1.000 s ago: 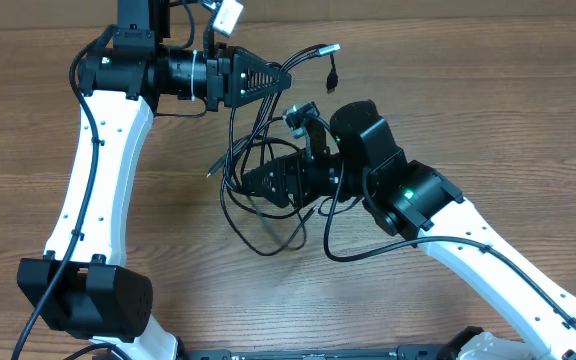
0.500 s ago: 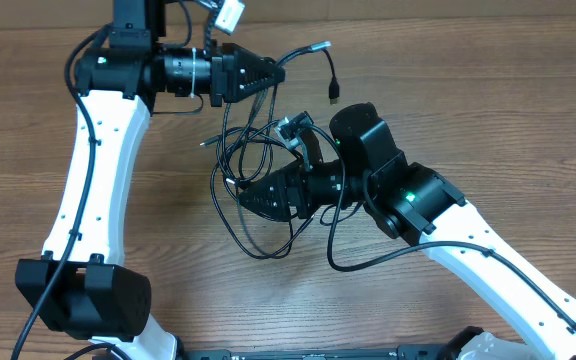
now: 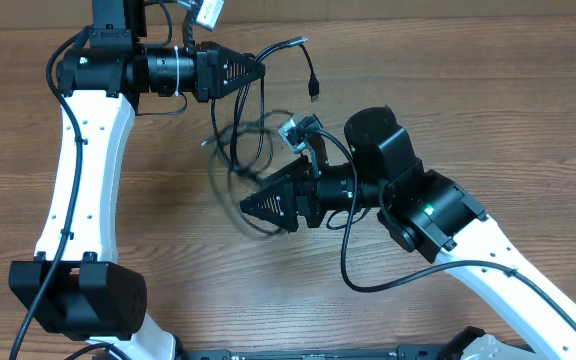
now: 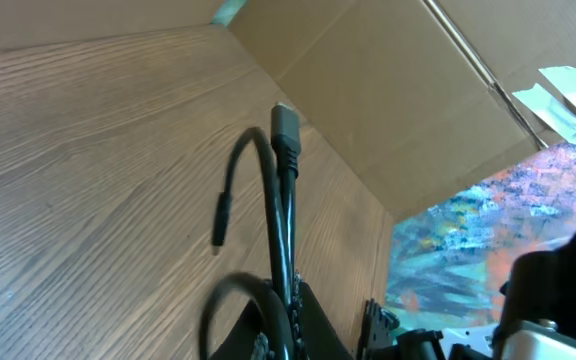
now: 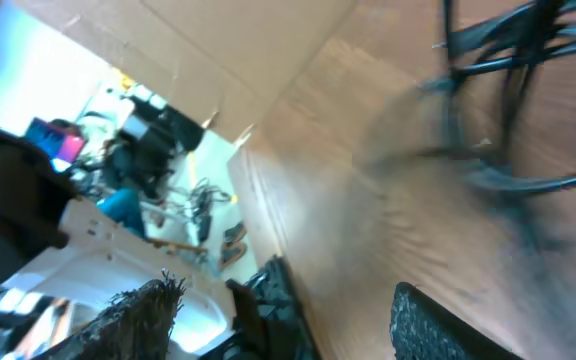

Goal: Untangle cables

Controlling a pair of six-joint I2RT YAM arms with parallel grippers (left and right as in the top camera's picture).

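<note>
Brown wood table [image 3: 488, 90] fills the view from above. The left claw [image 3: 256, 70] sits near the top and points to the right. It is pinched together on the cables [image 3: 236, 150]. Two cable ends stick out past its tip, one with a silver plug [image 3: 298, 42] and one with a black plug [image 3: 313, 88]. The other strands drop down in loose loops between the two claws. The right claw [image 3: 253, 207] points to the left, just beside the low loops, which look blurry. It is hard to tell from above if it touches them.

From the left wrist camera, the wood table [image 4: 88, 150] meets a cardboard wall [image 4: 388, 90]. One of the cables [image 4: 286, 220] comes up out of the left claw [image 4: 293, 338], squeezed tight in it. A plug [image 4: 284, 125] is at its top end, and a thinner strand curves off to the left.

From the right wrist camera, the picture is blurry. The right claw [image 5: 298, 320] has its fingers [image 5: 148, 315] spread apart with nothing between them. The cables [image 5: 508, 110] loop over the table [image 5: 368, 200] in the top right corner, away from the fingers.
</note>
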